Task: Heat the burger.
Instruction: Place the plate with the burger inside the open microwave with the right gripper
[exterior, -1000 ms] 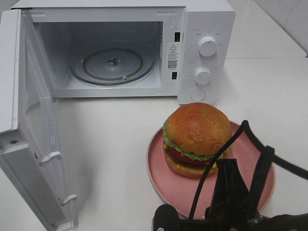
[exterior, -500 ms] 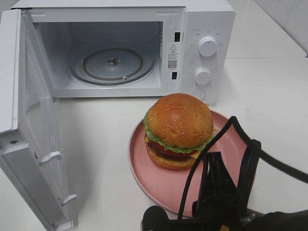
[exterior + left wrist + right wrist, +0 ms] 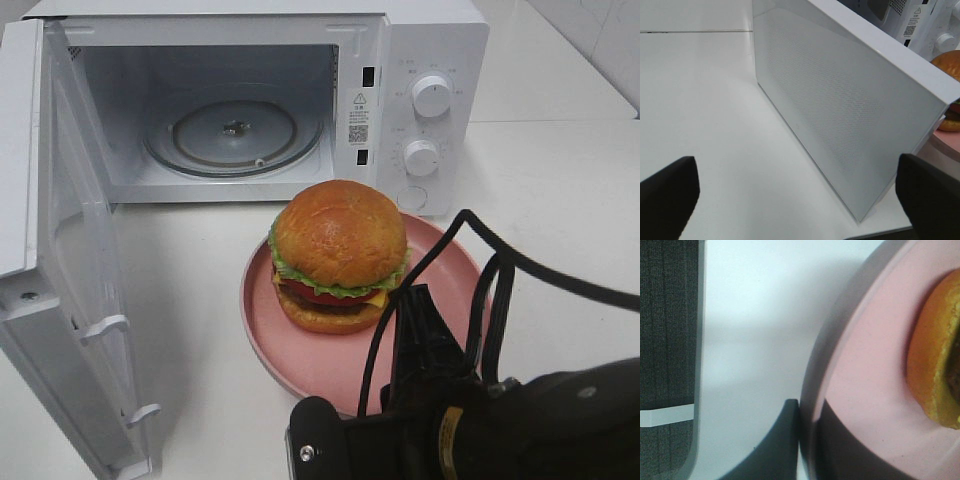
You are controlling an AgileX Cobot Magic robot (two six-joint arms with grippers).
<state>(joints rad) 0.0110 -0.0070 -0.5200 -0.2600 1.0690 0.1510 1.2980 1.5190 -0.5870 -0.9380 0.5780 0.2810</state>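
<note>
burger on its plate, just outside the open microwave

my right gripper (image 3: 807, 440) is pressed together on the rim of the round pink plate (image 3: 865, 390), one dark finger under the edge and the other lying on the plate's upper face. from the high camera that gripper (image 3: 420, 330) reaches onto the near side of the plate (image 3: 300, 350), black cables looping over the arm behind it.

the tall burger (image 3: 340, 255), with a glossy golden-brown bun, green lettuce, red tomato, yellow cheese and a dark patty, stands upright on the plate, on the side closest to the white microwave oven (image 3: 430, 60). plate and burger are on the white table (image 3: 560, 180) side of the opening, in front of the oven's lower right corner and the two round dials, not inside the cavity. the round glass turntable (image 3: 235, 135) holds nothing.

the white microwave door (image 3: 60, 250) is swung wide open to the left. my left gripper (image 3: 797, 200) has its fingers spread wide and holds nothing; it faces the outer face of that door, and the burger (image 3: 950, 65) just shows past the door's edge.
</note>
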